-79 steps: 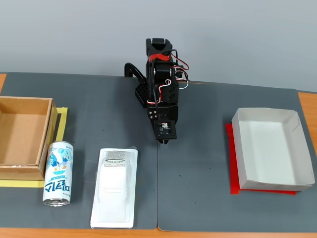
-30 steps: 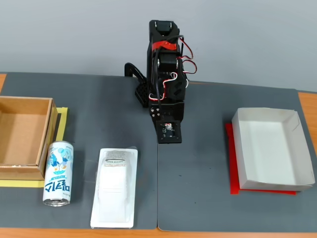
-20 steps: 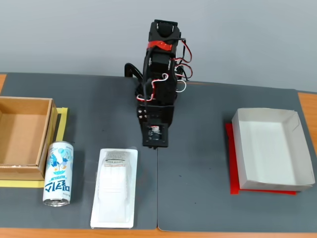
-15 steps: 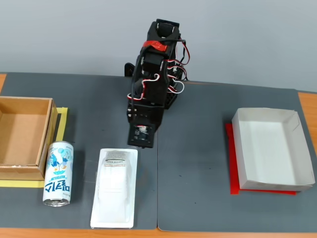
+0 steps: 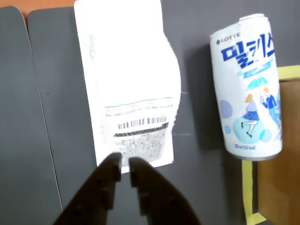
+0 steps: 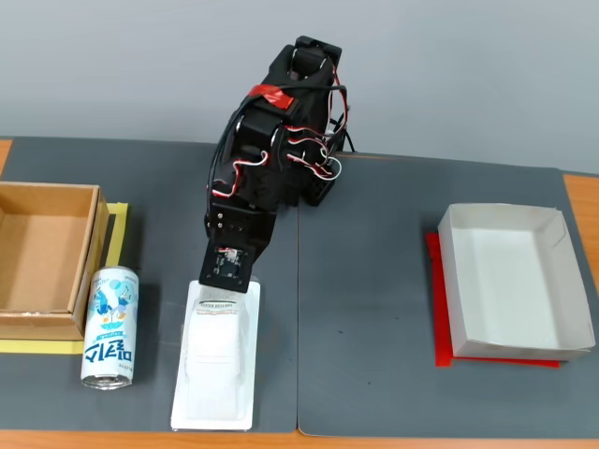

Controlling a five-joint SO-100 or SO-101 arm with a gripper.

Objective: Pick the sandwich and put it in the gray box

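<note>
With the fingers (image 5: 123, 165) nearly pressed together over the sandwich's (image 5: 127, 82) label end at lower centre, they should spread wide before dropping.

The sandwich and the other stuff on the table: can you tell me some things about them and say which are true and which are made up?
1. The sandwich lies inside the gray box. False: it lies on the dark mat, and the box is empty.
2. The drink can lies on its side between the brown cardboard box and the sandwich. True.
3. The gripper is holding the can. False: it hangs over the labelled end of the sandwich, jaws nearly together, holding nothing.
4. A red sheet lies under the gray box. True.
</note>
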